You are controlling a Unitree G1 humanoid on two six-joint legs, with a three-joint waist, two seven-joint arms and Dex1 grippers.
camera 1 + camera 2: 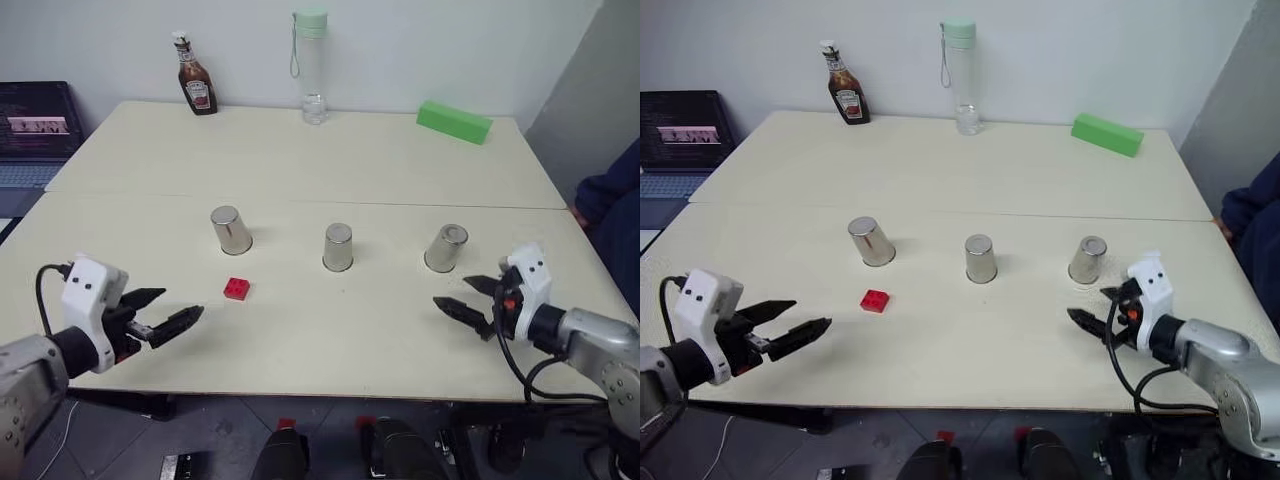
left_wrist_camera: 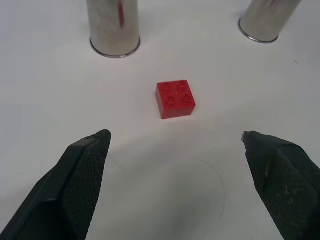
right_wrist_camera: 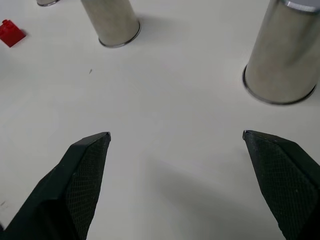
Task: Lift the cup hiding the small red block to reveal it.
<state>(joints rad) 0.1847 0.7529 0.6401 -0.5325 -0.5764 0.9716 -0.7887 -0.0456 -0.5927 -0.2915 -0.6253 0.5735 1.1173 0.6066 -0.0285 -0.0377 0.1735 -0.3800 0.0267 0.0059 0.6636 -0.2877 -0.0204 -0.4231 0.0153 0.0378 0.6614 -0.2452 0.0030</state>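
Three steel cups stand upside down in a row across the table (image 1: 300, 330): left cup (image 1: 231, 229), middle cup (image 1: 338, 247), right cup (image 1: 446, 248). The small red block (image 1: 237, 288) lies uncovered on the table, just in front of the left cup and apart from it. The left tool (image 1: 166, 314) hovers near the block on its left side, fingers spread wide, empty. The right tool (image 1: 470, 297) hovers just in front of the right cup, fingers likewise wide, holding nothing.
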